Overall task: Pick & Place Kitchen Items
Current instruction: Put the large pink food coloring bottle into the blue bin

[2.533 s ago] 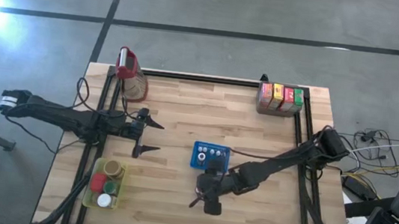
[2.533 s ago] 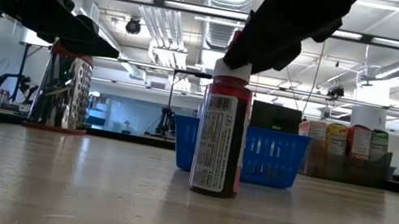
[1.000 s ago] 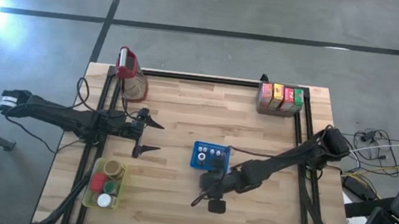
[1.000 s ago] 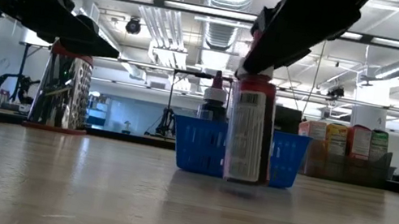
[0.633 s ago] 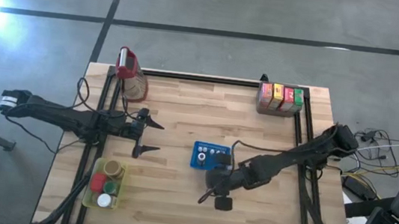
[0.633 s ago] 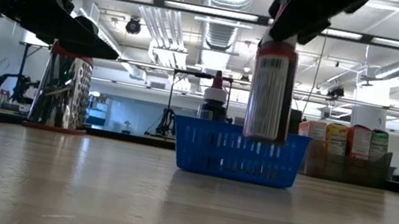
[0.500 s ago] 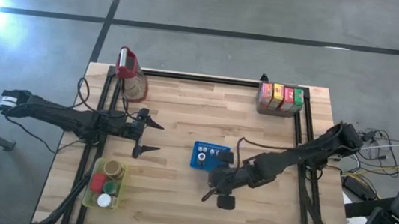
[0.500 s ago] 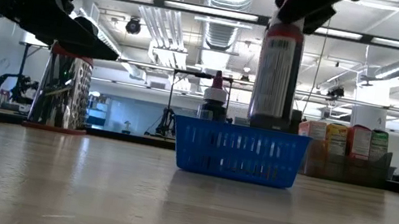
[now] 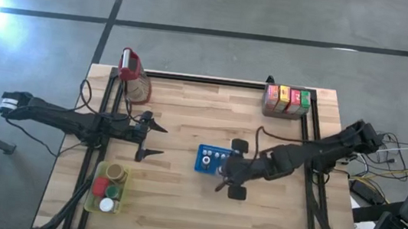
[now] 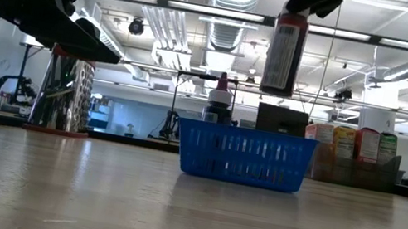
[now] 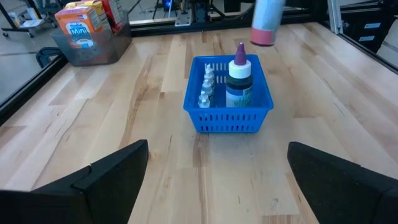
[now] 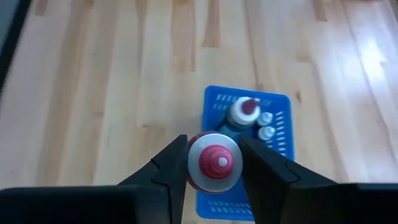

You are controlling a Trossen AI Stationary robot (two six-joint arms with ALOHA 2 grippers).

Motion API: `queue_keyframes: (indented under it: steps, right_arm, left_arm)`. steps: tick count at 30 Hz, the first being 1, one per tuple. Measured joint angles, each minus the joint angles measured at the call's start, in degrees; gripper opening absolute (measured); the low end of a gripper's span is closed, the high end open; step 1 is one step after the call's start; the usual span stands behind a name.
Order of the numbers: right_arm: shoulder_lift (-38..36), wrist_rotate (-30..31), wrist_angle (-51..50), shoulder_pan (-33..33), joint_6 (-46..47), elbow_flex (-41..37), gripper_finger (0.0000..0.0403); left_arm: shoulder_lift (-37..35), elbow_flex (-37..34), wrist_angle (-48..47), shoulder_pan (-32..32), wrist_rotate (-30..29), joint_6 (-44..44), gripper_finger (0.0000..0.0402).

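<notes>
Grey concrete floor surrounds a light wooden table (image 9: pixel 189 113) framed by black rails, and the low view looks past it into a workshop hall with ceiling ducts and strip lights. Near the table's middle sits a blue perforated basket (image 9: pixel 215 160) holding a taller bottle with a white collar and red tip (image 11: pixel 239 81) and a row of tiny white-capped bottles (image 11: pixel 206 87). The right gripper (image 12: pixel 213 163) hangs above the basket, its jaws closed on the neck of a red bottle with a white label (image 10: pixel 285 51), which is lifted clear of the table and hangs upright above the basket's rim in the low view; the right wrist view looks straight down on its white and red cap with the basket directly beneath. The left gripper (image 9: pixel 149 138) hovers over the table's left half, well apart from the basket, with its jaws spread wide and nothing between them. At the far left corner stands a metal box grater with a red top (image 9: pixel 134 76). At the far right corner a grey bin (image 9: pixel 286 101) holds a row of red, yellow, orange and green cartons. Close to the near left corner a yellow-green tray (image 9: pixel 108 189) carries small round tins and lids in tan, red, green and white.
</notes>
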Motion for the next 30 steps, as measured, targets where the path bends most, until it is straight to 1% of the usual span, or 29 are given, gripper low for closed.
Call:
queue_keyframes:
  steps: [3, 9, 12, 17, 20, 25, 27, 30]
  right_arm:
    - [0.01, -0.09, -1.04, -1.56, -0.81, 0.00, 0.0126]
    - [0.26, -0.63, -1.29, -4.25, -2.22, -0.09, 0.0112]
    - [0.26, -0.81, -1.33, -4.89, -2.33, -0.32, 0.0113]
    - [0.26, -0.92, -0.89, -5.31, -2.26, -2.05, 0.0127]
    - [0.32, -0.98, -0.42, -5.44, -2.05, -3.93, 0.0122]
    - [0.32, -1.00, 3.42, -5.74, -1.99, -7.20, 0.0112]
    - [0.32, -1.13, 5.46, -5.93, -1.94, -8.35, 0.0116]
    - [0.32, -3.50, 8.27, -6.52, -1.83, -10.51, 0.0128]
  left_arm:
    - [0.00, 0.01, 0.00, -0.01, 0.01, 0.00, 0.0389]
    - [0.00, 0.00, 0.02, 0.01, 0.00, 0.02, 0.0389]
    - [0.00, 0.02, 0.02, -0.01, 0.00, 0.00, 0.0390]
    - [0.00, 0.01, 0.04, 0.01, 0.00, 0.00, 0.0390]
    - [0.00, 0.01, 0.04, 0.01, 0.00, 0.00, 0.0389]
    - [0.00, 0.00, 0.04, 0.00, 0.00, 0.00, 0.0389]
    - [0.00, 0.01, 0.07, 0.00, 0.00, 0.00, 0.0390]
    - [0.00, 0.00, 0.07, -0.01, 0.02, 0.00, 0.0390]
